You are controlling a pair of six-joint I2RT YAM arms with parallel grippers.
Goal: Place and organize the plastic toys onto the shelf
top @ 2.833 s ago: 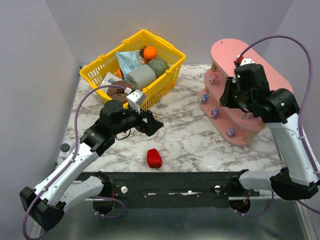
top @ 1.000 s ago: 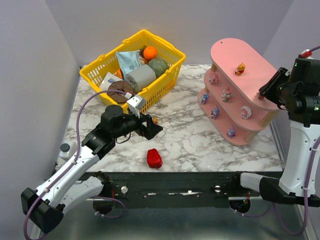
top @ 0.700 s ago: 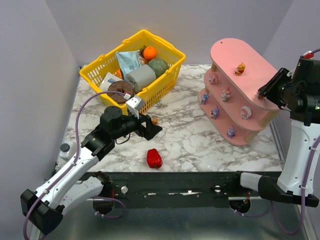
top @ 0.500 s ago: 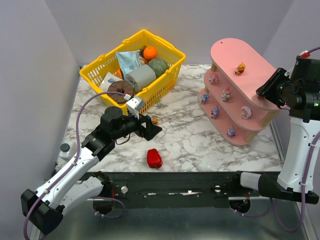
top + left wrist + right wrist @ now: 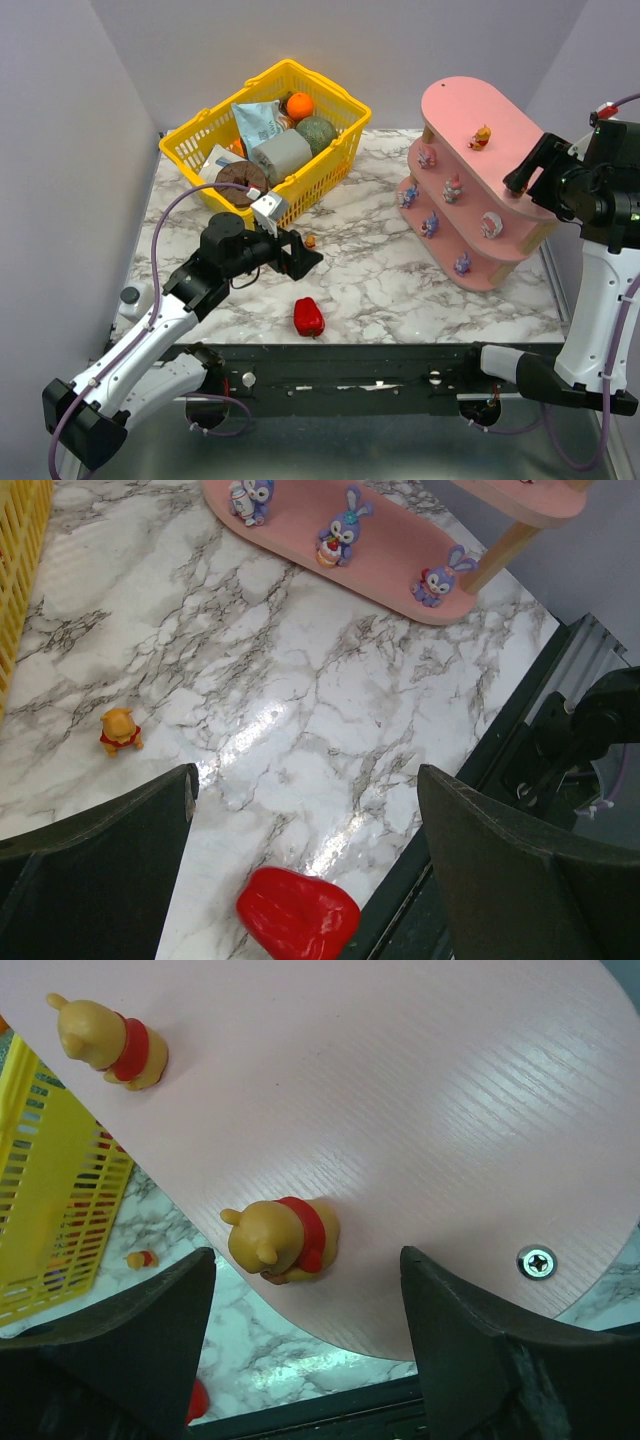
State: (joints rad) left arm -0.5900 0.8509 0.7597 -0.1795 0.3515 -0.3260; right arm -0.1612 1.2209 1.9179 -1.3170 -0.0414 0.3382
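The pink shelf (image 5: 460,105) stands at the right. An orange bear toy (image 5: 481,137) sits on its top board, and purple and pink toys (image 5: 453,187) stand on the lower boards. In the right wrist view two orange bears (image 5: 283,1240) (image 5: 108,1045) sit on the top board (image 5: 400,1080). My right gripper (image 5: 305,1290) is open and empty, just above the nearer bear; it hangs over the shelf's near right end (image 5: 522,172). My left gripper (image 5: 305,258) is open and empty over the table. A loose orange bear (image 5: 310,241) (image 5: 119,730) stands just beyond it.
A glossy red pepper (image 5: 309,317) (image 5: 298,915) lies near the table's front edge, below my left gripper (image 5: 307,780). The yellow basket (image 5: 330,165) with groceries stands at the back left. Purple bunny toys (image 5: 340,535) stand on the shelf's bottom board (image 5: 390,540).
My right arm has drawn back from over the shelf's middle to its near right end, and an orange bear now shows on top. My left gripper has barely moved.
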